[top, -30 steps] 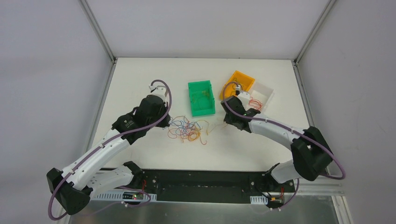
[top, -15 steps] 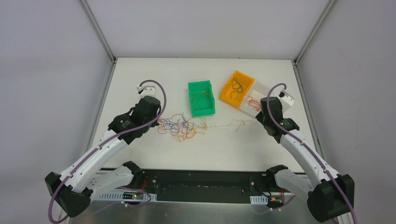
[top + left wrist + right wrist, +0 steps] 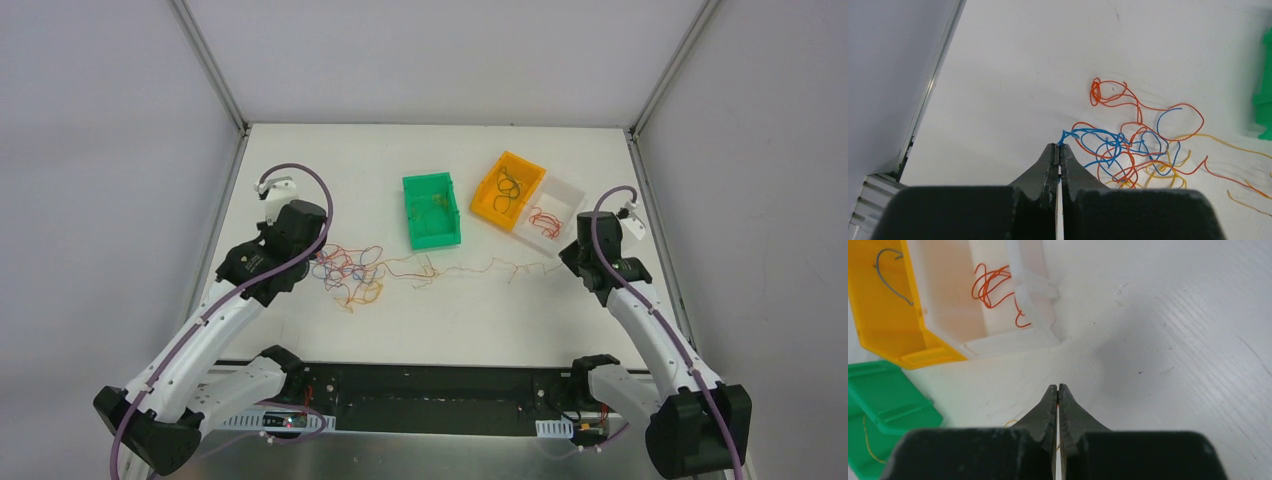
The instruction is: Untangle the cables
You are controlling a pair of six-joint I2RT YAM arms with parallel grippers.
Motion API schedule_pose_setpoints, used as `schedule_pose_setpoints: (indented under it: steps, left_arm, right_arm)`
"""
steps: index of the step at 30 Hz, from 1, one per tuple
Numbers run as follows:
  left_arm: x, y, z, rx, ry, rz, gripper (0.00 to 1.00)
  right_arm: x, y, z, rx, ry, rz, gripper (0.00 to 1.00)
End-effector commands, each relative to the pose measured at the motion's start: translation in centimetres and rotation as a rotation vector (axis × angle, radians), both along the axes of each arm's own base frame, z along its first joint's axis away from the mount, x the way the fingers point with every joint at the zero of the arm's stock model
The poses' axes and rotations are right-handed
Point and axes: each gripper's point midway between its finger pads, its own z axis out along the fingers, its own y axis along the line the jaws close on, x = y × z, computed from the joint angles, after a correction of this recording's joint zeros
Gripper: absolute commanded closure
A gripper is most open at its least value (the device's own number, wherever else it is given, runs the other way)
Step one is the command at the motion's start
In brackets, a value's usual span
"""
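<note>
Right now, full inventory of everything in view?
cables: one tangle; orange, red, blue, yellow; table, left of centre
strand: one; orange; stretched from the tangle towards the right fingers
green bin: one; far centre; yellowish strands inside
orange bin: one; right of green bin; dark strands inside
white bin: one; against orange bin; red strands inside
table: one; white
left arm, right arm: white-black; near corners
left fingers: shut on a blue cable end
right fingers: shut at the strand's right end
</note>
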Motion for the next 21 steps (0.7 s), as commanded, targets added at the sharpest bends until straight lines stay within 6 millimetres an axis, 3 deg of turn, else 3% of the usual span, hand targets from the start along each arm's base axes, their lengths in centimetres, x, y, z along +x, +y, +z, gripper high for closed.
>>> schedule_pose_setpoints:
  steps: [1,13,15,16,17,19,21]
  left_arm:
    - [0.6,-1.6,0.3,-0.079,-0.006,-0.043,1.0]
    - [1.4,-4.2,-1.4,-0.176,0.019,-0.108,1.0]
    - [1.6,-4.5,-1.5,-0.184,0.019,-0.118,1.0]
    - [1.6,-4.6,-1.5,-0.187,0.018,-0.122,1.0]
    - [1.6,-4.7,-1.5,-0.188,0.019,-0.125,1.0]
    - [1.7,-4.7,-1.5,-0.191,0.017,-0.13,1.0]
    - [1.6,-4.8,-1.5,-0.192,0.018,-0.136,1.0]
  right_arm:
    - [0.7,3.0,-0.7,0.102,0.012,0.139,1.0]
    - [0.4,8.9,-1.9,0.211,0.057,0.396,1.0]
    - [0.1,10.0,-2.2,0.198,0.077,0.436,0.96]
    - [-0.1,10.4,-2.6,0.183,0.098,0.451,0.9]
    - [-0.3,10.9,-2.8,0.17,0.113,0.472,0.77]
    - [-0.6,11.7,-3.2,0.138,0.133,0.505,0.35]
    - [-0.7,12.4,-3.1,0.103,0.134,0.535,0.16]
